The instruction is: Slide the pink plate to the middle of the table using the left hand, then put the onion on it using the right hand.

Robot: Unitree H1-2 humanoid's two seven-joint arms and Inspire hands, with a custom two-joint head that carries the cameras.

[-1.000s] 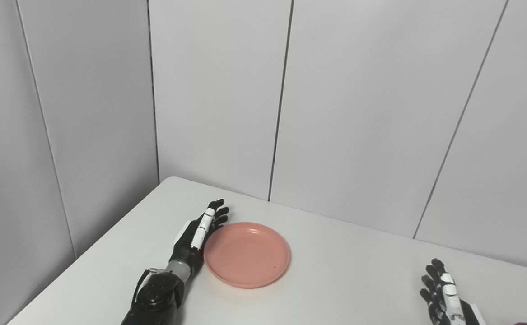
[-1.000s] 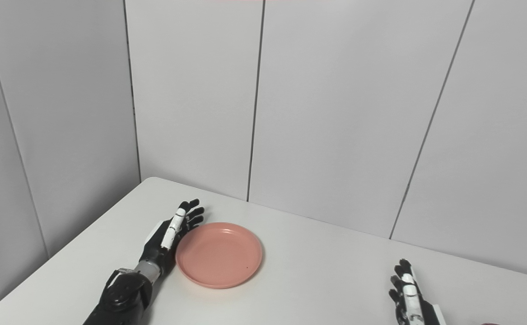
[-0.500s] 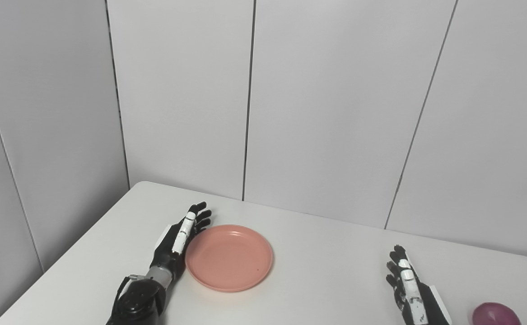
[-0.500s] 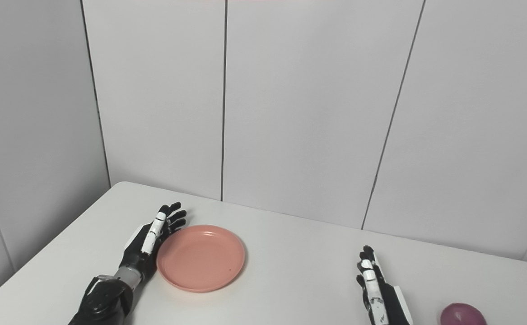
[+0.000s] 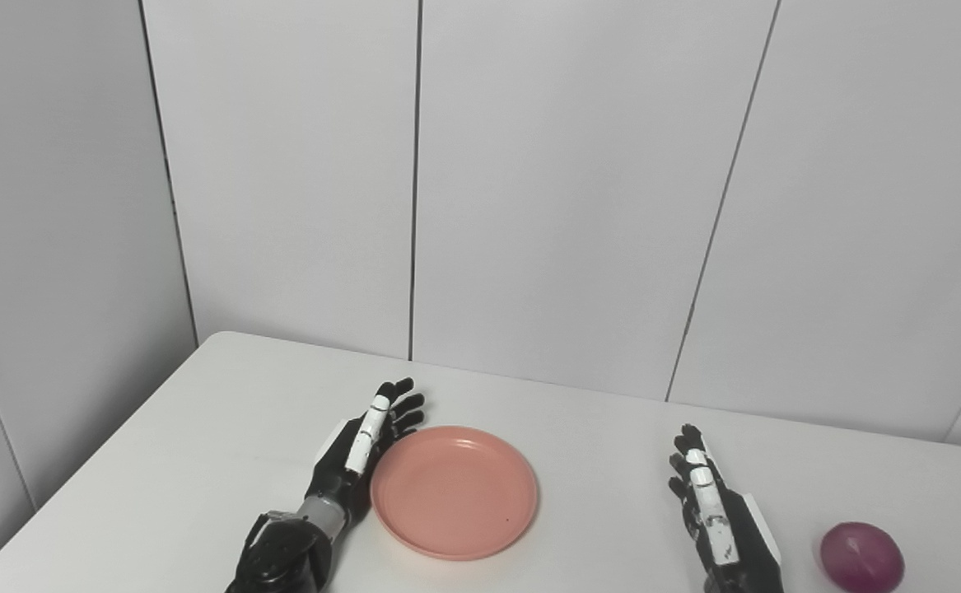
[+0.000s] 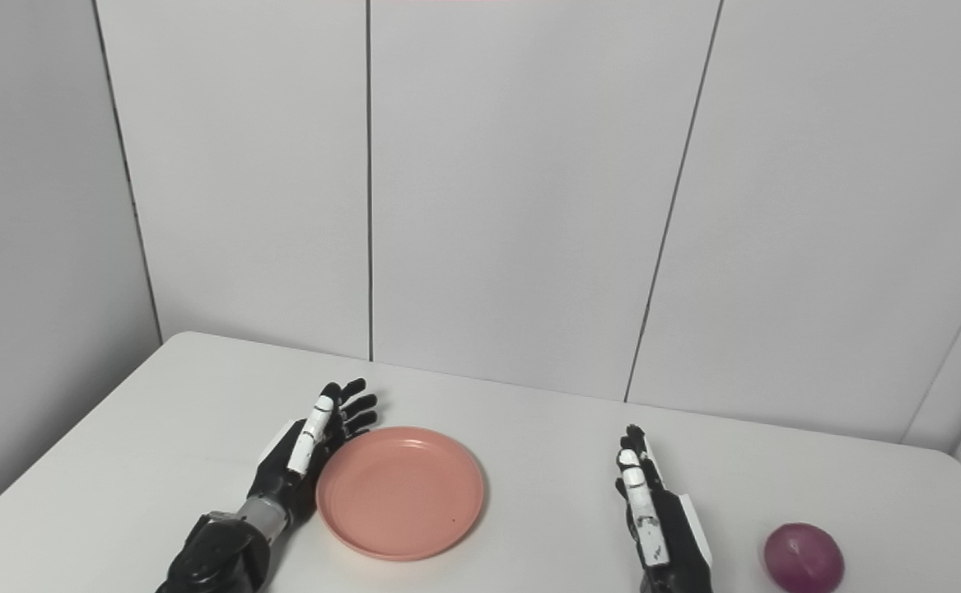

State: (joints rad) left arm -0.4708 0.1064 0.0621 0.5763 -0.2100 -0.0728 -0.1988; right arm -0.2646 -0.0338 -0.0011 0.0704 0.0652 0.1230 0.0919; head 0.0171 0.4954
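Observation:
The pink plate lies flat on the white table, left of the table's middle. My left hand is open, held edge-on with its palm against the plate's left rim. My right hand is open and empty, upright on the table to the right of the plate. The purple onion sits on the table to the right of my right hand, apart from it. The same layout shows in the right eye view: plate, left hand, right hand, onion.
Grey wall panels stand close behind the table's far edge. The table's left edge runs diagonally near my left arm. Bare tabletop lies between the plate and my right hand.
The camera has panned right, bringing the onion and more of the right hand into view. The left hand and plate have shifted right along the table together.

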